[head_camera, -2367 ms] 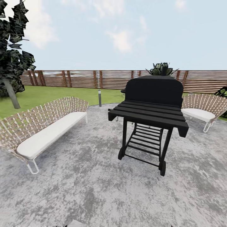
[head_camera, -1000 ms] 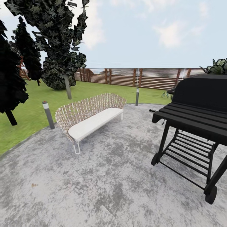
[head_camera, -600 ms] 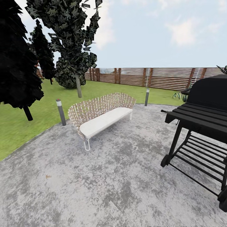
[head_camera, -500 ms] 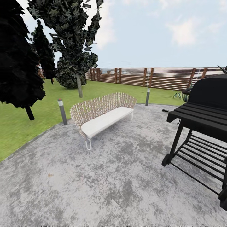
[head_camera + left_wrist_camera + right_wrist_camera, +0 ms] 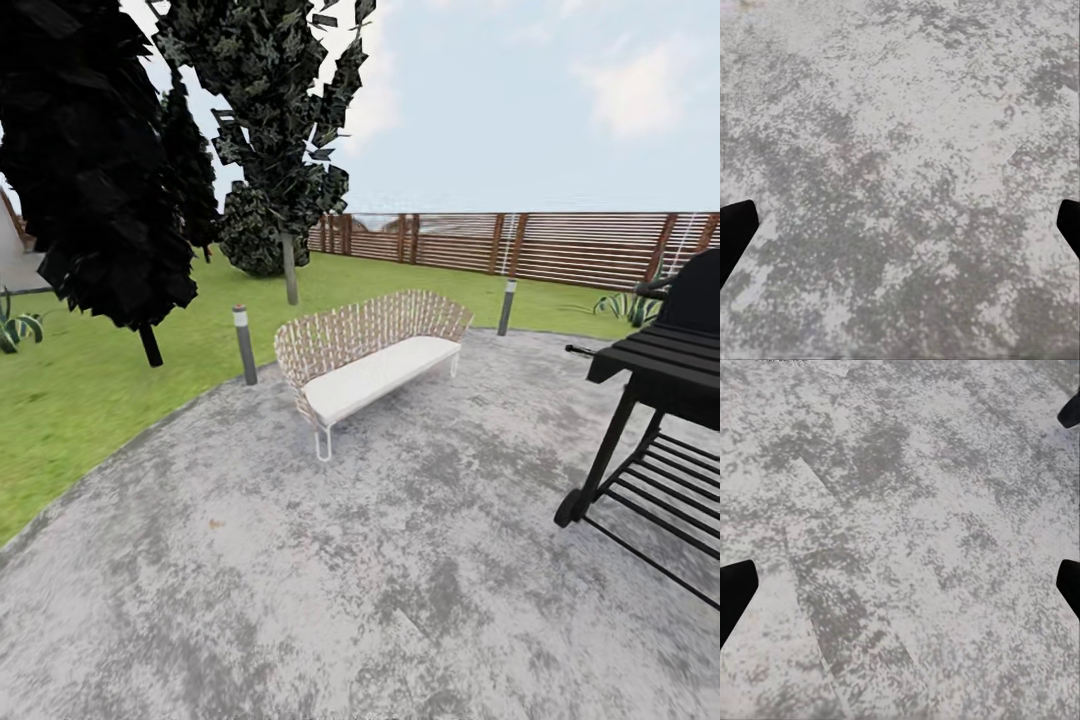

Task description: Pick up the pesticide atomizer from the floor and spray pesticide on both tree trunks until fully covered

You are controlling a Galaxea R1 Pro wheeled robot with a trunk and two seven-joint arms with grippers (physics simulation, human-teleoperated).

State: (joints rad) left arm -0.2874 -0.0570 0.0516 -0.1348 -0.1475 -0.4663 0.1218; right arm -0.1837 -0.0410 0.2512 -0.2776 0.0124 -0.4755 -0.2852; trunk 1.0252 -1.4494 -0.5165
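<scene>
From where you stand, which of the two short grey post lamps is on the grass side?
The short grey post lamp left of the woven bench; the other lamp stands behind the bench.

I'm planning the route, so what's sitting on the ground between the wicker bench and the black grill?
In the head view, only bare mottled grey paving lies between the wicker bench and the black grill; nothing stands on that stretch.

One woven bench (image 5: 372, 350), one black grill (image 5: 662, 400), two bollard lights (image 5: 244, 344) (image 5: 507, 306), three dark conifers (image 5: 95, 170), one slatted fence (image 5: 560, 245).
</scene>
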